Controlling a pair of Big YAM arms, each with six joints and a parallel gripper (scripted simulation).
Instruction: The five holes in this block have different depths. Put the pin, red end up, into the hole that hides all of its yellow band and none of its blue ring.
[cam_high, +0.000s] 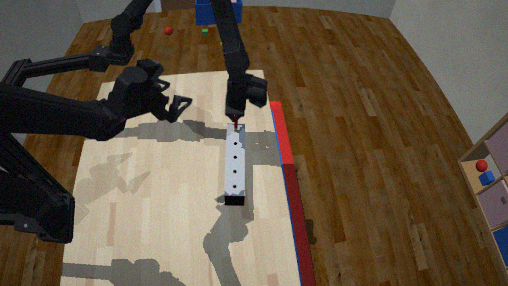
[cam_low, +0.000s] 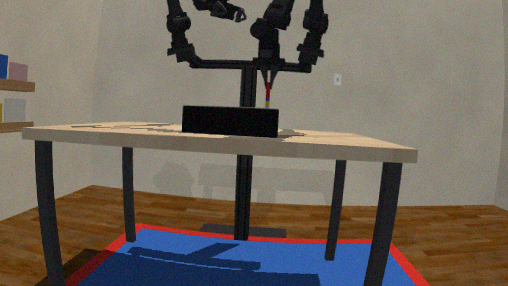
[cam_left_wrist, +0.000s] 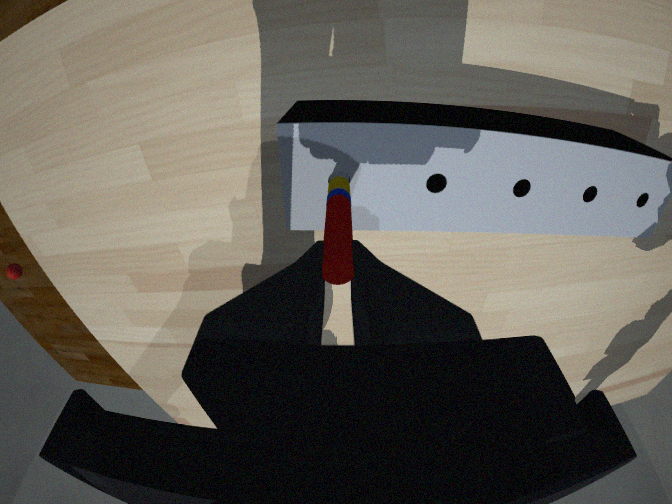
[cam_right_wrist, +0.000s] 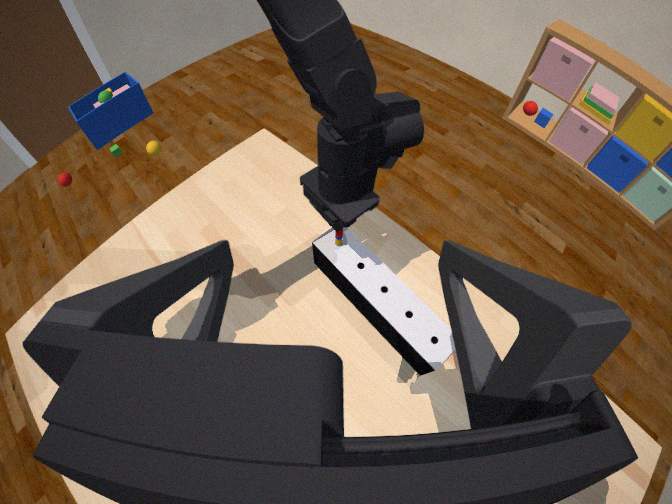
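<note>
Top view: pin (cam_high: 236, 123) (cam_low: 268, 92) (cam_left_wrist: 338, 238) (cam_right_wrist: 339, 235) upright, red end up, at the upper end of the pale block (cam_high: 235, 165) (cam_low: 230, 121) (cam_left_wrist: 390, 206) (cam_right_wrist: 374, 282), centre of frame. Left gripper (cam_high: 235, 118) (cam_low: 268, 82) (cam_left_wrist: 338, 260) (cam_right_wrist: 339, 223) pinches the red part; yellow band and blue ring show above the block. Four open holes run down the frame. Right gripper (cam_high: 177, 107) (cam_low: 241, 15) (cam_right_wrist: 337, 260), upper left, stands wide, nothing between its fingers.

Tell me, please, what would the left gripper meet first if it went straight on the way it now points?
The block, most likely: the left gripper points down at its end hole, where the pin appears partly inserted. How deep that hole goes, I cannot tell.
</note>
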